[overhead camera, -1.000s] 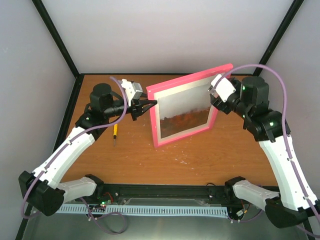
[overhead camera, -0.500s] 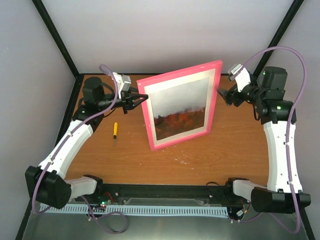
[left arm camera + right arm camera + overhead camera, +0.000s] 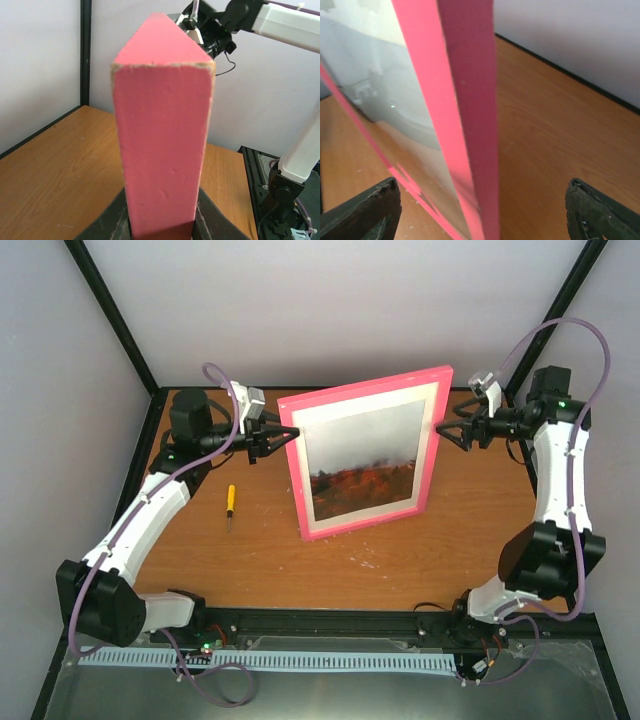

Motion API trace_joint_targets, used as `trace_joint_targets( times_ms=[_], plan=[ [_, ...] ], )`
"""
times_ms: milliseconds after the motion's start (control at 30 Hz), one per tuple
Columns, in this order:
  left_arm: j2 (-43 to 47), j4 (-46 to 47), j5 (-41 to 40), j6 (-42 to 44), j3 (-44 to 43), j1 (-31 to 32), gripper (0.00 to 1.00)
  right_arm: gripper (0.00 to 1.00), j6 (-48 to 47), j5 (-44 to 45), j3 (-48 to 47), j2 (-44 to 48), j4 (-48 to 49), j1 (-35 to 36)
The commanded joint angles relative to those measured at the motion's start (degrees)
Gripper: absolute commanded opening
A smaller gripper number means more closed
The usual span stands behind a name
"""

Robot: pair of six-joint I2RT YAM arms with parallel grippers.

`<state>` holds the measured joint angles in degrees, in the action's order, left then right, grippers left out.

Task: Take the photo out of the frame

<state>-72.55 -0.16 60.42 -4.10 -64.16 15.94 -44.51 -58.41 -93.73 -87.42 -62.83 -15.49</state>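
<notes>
Two arms flank the frame (image 3: 360, 523), stood on edge on the desk (image 3: 400, 550), photo (image 3: 365, 465) inside facing 6 o'clock. Left jaws pinch its 9 o'clock edge, we reckon to steady it; right jaws gape wide around the 3 o'clock edge, gripping nothing.
</notes>
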Motion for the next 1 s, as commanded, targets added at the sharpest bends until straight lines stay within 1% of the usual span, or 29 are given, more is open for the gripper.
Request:
trace_joint_targets(
  times_ms=[0, 133, 300, 367, 500, 600, 667, 700, 733, 800, 833, 900, 967],
  plan=[
    [-1.55, -0.48, 3.17, 2.21, -0.9, -0.11, 0.01, 0.87, -11.99, -11.6, -4.33, -5.16, -14.91, -0.08],
    [-2.29, 0.86, 3.49, 1.51, -0.32, -0.19, 0.01, 0.8, -19.89, -14.73, -6.37, -10.09, -23.23, 0.54],
    [-3.25, 1.22, 4.29, 1.52, -0.34, -0.21, 0.01, 0.74, -21.01, -14.23, -5.34, -12.07, -23.47, 2.45],
    [-3.52, 1.2, 4.08, 1.71, -0.42, -0.21, 0.01, 0.69, -21.12, -14.21, -4.99, -12.56, -23.44, 3.31],
    [-3.81, 1.33, 2.66, 1.32, -0.39, -0.39, 0.01, 0.53, -21.32, -14.9, -3.89, -12.89, -23.46, 3.91],
    [-3.43, 1.82, -0.63, 0.53, 0.2, -0.71, 0.01, 0.39, -21.2, -15.68, -2.74, -12.92, -23.44, 3.81],
    [-2.76, 2.83, -3.74, -0.32, 1.22, -0.87, 0.05, 0.29, -20.43, -16.65, -2.11, -12.99, -23.19, 3.8],
    [-2.46, 3.34, -5.41, -0.63, 1.8, -0.91, 0.1, 0.24, -19.42, -17.13, -1.73, -13.23, -22.69, 3.8],
    [-2.11, 3.67, -7.21, -0.96, 2.3, -0.91, 0.2, 0.2, -18.37, -17.55, -1.45, -13.58, -22.16, 3.82],
    [-1.07, 4.0, -12.05, -2.01, 3.26, -0.92, 0.39, 0.15, -16.56, -18.3, -1.09, -14.59, -21.55, 3.81],
    [-0.35, 4.28, -14.2, -2.2, 4.0, -0.92, 0.47, 0.13, -15.88, -18.47, -1.0, -15.17, -21.24, 3.88],
    [1.92, 5.45, -20.03, -2.54, 5.83, -0.92, 0.59, 0.07, -13.4, -18.53, -0.51, -16.08, -19.68, 3.83],
    [5.91, 6.87, -25.96, -3.3, 8.37, -0.94, 0.7, 0.03, -9.01, -18.42, 0.78, -16.38, -16.06, 3.8]
  ],
)
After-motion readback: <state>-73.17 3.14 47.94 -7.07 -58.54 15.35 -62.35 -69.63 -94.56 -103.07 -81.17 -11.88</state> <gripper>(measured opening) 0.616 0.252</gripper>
